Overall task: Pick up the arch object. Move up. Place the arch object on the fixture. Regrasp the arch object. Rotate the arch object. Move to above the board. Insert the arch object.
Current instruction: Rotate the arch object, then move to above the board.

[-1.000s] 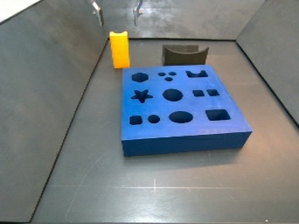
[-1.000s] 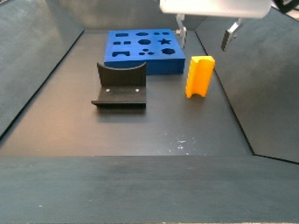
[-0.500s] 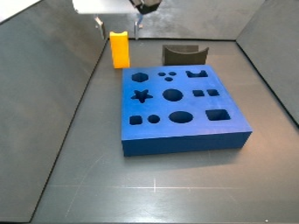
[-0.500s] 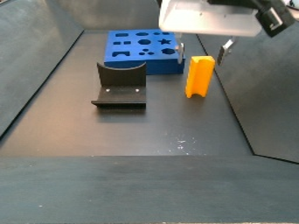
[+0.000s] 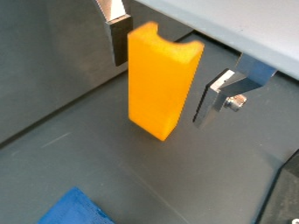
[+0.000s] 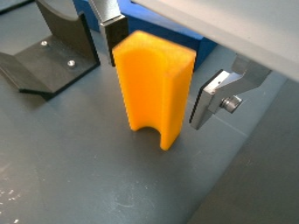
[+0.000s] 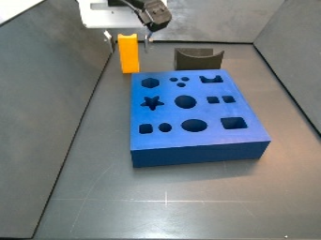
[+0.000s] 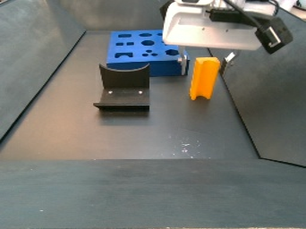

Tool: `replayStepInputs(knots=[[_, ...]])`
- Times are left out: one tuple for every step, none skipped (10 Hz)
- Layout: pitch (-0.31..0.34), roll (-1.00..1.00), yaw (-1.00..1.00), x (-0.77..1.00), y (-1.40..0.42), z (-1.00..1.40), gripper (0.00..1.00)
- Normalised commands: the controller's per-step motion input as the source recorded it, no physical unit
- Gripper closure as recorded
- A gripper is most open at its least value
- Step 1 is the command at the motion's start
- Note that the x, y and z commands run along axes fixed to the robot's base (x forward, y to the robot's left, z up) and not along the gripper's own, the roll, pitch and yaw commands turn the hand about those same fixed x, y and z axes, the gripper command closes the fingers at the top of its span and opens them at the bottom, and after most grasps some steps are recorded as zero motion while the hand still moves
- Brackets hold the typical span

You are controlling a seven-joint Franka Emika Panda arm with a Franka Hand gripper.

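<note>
From where I stand, the nearest stretch of bench (image 8: pixel 143 188) lies bare and dark. Further in, the fixture (image 8: pixel 123 86) sits on its base plate, its notched top unoccupied. Just beside it on the bench stands the arch object (image 8: pixel 206 78), upright on its end, its arched cut-out at the bottom showing in a wrist view (image 6: pixel 153 87). The gripper (image 6: pixel 158 68) hangs right over it, jaws spread, with one finger on each side of the block; in both wrist views a gap shows between the silver plates and the yellow-orange faces, so nothing is clamped yet. Beyond that lies the board (image 8: pixel 143 49), the blue slab with its shaped holes all empty, which a side view shows plainly (image 7: pixel 194 117).

By my reckoning the task has barely begun: the gripper is lined up for the first pick, but the grasp is not made. Lifting, setting the piece on the fixture, regrasping, rotating, carrying over the board and inserting all remain.
</note>
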Motion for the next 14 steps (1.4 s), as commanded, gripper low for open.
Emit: replayStepInputs(knots=[[0.000, 0.00, 0.00, 0.00, 0.00, 0.00, 1.00], [-0.043, -0.36, 0.21, -0.17, 0.24, 1.00, 1.00], [-0.038, -0.36, 0.20, -0.17, 0.23, 1.00, 1.00], [-0.026, -0.35, 0.13, -0.16, 0.21, 1.00, 1.00], [-0.007, -0.35, 0.09, -0.14, 0.20, 1.00, 1.00], [0.034, -0.33, 0.03, -0.13, 0.18, 1.00, 1.00], [0.049, -0.32, -0.02, -0.11, 0.17, 1.00, 1.00], [0.047, -0.31, -0.04, -0.11, 0.16, 1.00, 1.00], [0.036, -0.30, -0.05, -0.10, 0.15, 1.00, 1.00], [0.027, -0.29, -0.05, -0.10, 0.14, 1.00, 1.00], [0.019, -0.27, -0.05, -0.09, 0.13, 1.00, 1.00], [0.018, -0.25, -0.04, -0.08, 0.12, 1.00, 1.00], [0.020, -0.24, -0.04, -0.08, 0.12, 1.00, 1.00], [0.027, -0.21, -0.04, -0.06, 0.11, 1.00, 1.00]])
